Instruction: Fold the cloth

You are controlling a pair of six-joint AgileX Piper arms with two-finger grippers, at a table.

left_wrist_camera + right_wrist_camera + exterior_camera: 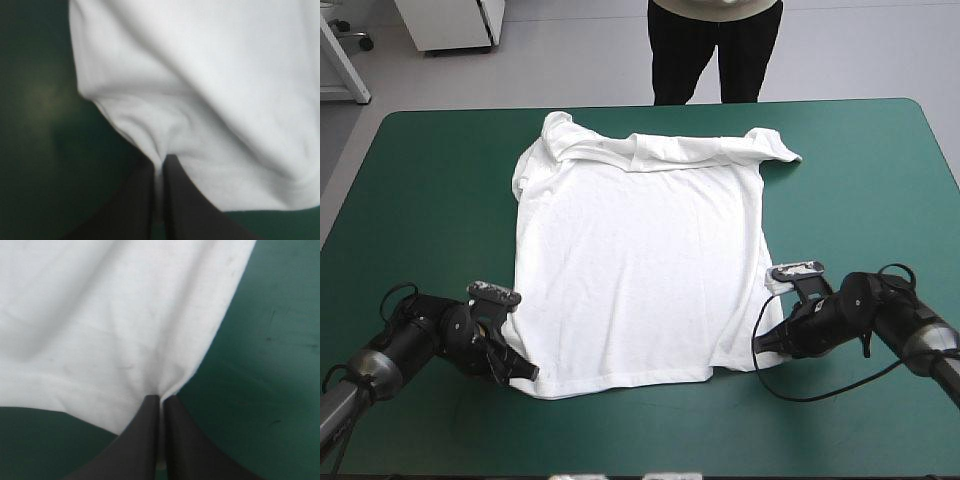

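T-shirt point(640, 270) soft matt cloth; fingers point(145, 440) smooth matt.

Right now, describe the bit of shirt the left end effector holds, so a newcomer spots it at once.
On the teal-green table the white T-shirt lies spread flat, collar toward the far edge. Follow its near hem to the left corner. That corner alone is pinched by the left end effector; the right end effector grips the opposite side.
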